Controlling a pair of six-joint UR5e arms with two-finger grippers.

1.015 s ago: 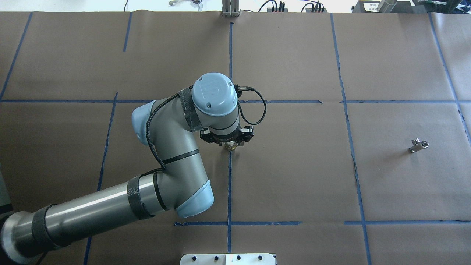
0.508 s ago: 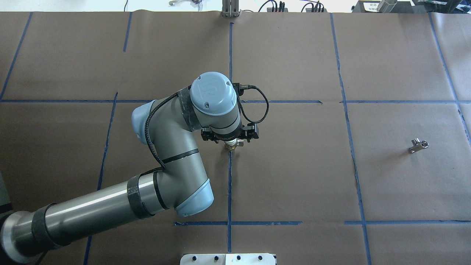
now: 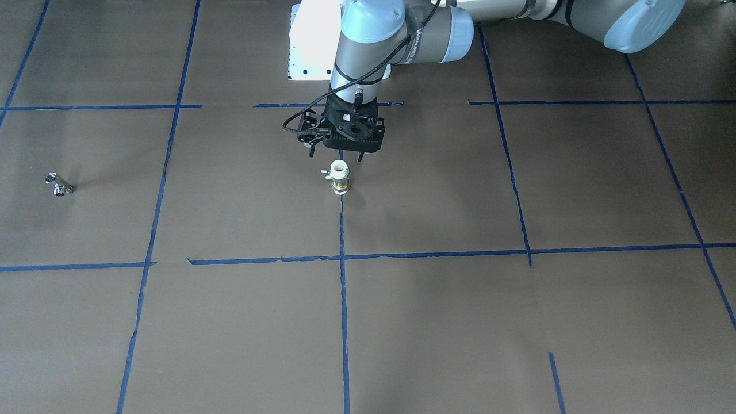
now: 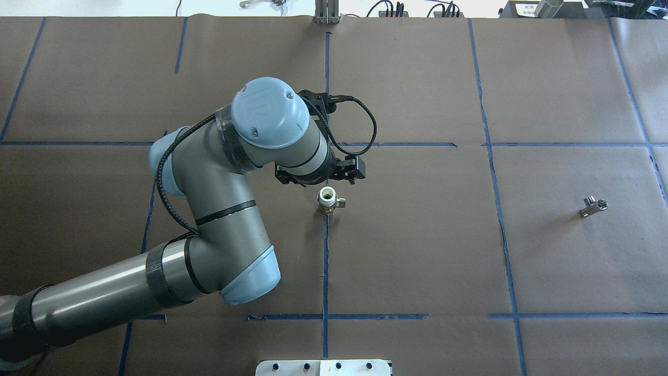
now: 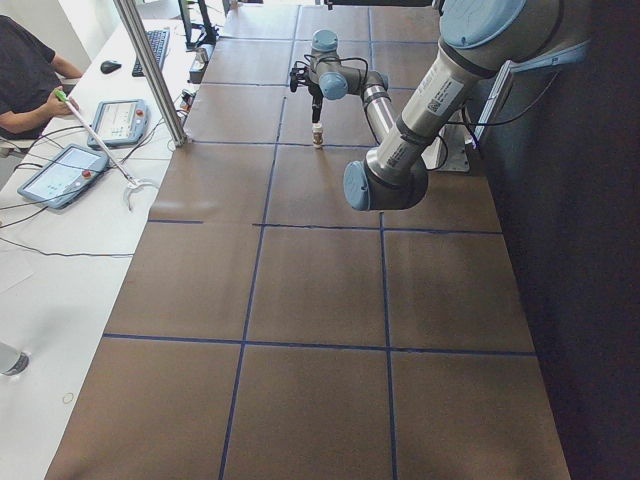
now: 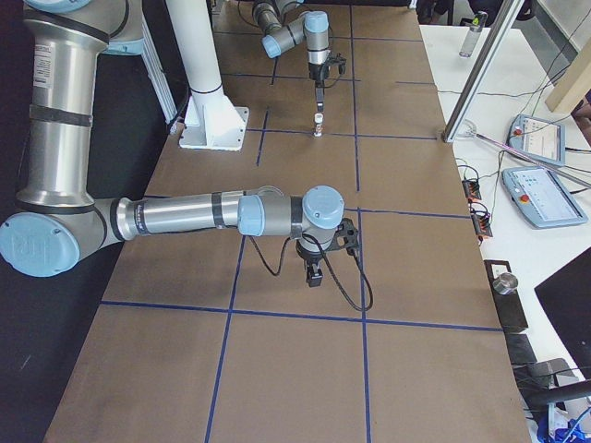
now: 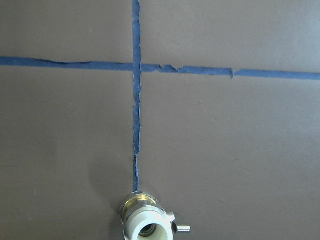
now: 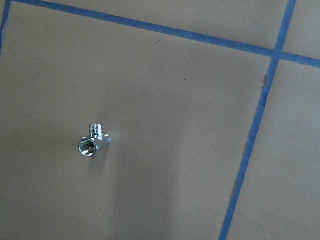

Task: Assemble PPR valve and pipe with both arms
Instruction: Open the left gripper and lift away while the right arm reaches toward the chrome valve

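Observation:
The PPR valve [image 4: 327, 200], white with a brass band and a small side stub, stands upright on the centre blue tape line. It also shows in the front-facing view [image 3: 339, 177] and at the bottom of the left wrist view [image 7: 145, 223]. My left gripper [image 3: 338, 155] hangs open and empty just above and to the robot side of the valve, not touching it; it also shows in the overhead view [image 4: 321, 178]. The chrome pipe [image 4: 592, 205] lies alone far to the right and shows in the right wrist view [image 8: 93, 142]. My right gripper [image 6: 314, 274] shows only in the exterior right view; it is empty, but I cannot tell whether it is open or closed.
Brown paper with blue tape lines [image 4: 326, 261] covers the table. The white robot base plate [image 3: 310, 43] sits at the near edge. A metal post [image 4: 327, 13] stands at the far edge. A side desk with tablets [image 5: 60, 175] and an operator lies beyond it.
My left arm has risen and swung back off the valve. The gripper that sat over the valve has let go, and the valve now stands uncovered. The pipe has not moved.

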